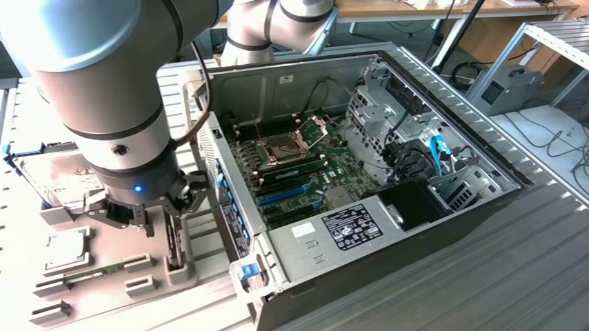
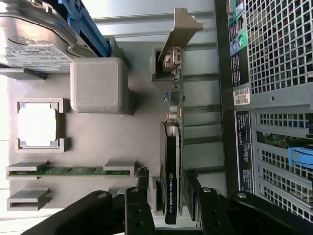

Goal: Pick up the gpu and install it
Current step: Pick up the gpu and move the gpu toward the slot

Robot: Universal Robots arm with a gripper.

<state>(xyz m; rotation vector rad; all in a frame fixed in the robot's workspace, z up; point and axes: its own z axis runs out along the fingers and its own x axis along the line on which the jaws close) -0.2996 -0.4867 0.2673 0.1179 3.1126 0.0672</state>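
The gpu (image 2: 171, 161) stands on its edge in a slot of the grey parts tray (image 2: 122, 142). Its black cooler carries an NVIDIA label, and its silver end bracket (image 2: 178, 29) points away from the wrist. My gripper (image 2: 168, 196) is open and straddles the card's near end, one black finger (image 2: 141, 188) on each side with a small gap to the card. In the exterior view the gripper (image 1: 156, 221) hangs low over the gpu (image 1: 175, 241), just beside the open computer case (image 1: 368, 172).
On the tray lie a silver hard drive (image 2: 34, 44), a processor in its frame (image 2: 38, 125), a memory stick (image 2: 68, 171) and a grey block (image 2: 100, 85). The case's perforated wall (image 2: 274, 73) rises close beside the gpu. Inside lies the motherboard (image 1: 294, 165) with blue slots (image 1: 281, 193).
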